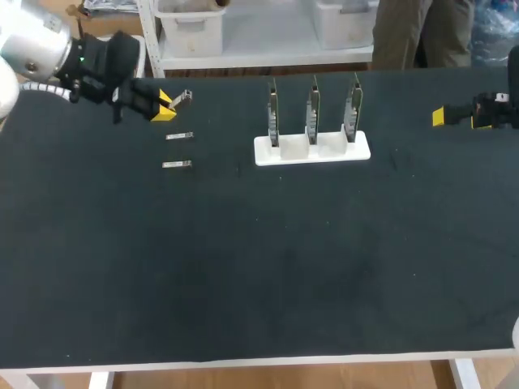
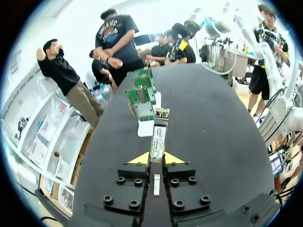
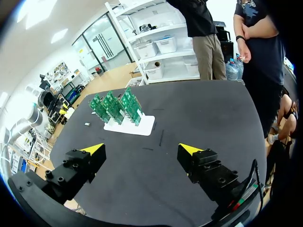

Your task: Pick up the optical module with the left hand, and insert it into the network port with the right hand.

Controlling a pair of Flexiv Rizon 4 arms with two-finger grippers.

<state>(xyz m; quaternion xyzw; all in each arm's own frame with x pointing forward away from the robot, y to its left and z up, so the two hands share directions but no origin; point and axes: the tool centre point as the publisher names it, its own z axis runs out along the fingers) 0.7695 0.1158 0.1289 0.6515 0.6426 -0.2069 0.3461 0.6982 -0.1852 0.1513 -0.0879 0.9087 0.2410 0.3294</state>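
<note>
My left gripper (image 1: 165,106) hangs above the table's far left, shut on a silver optical module (image 1: 183,97) that sticks out past its yellow tips. In the left wrist view the optical module (image 2: 159,134) lies lengthwise between the fingers of the left gripper (image 2: 156,160) and points toward the green network cards (image 2: 142,94). Three network cards (image 1: 312,112) stand upright in a white holder (image 1: 312,151) at the far middle. My right gripper (image 1: 439,117) is open at the far right, well clear of the holder. Nothing lies between the fingers of the right gripper (image 3: 142,149).
Two spare optical modules (image 1: 179,136) (image 1: 176,164) lie flat on the black mat below the left gripper. The white holder (image 3: 130,126) with its cards (image 3: 116,106) stands ahead of the right gripper. One spare module (image 3: 87,124) shows beside it.
</note>
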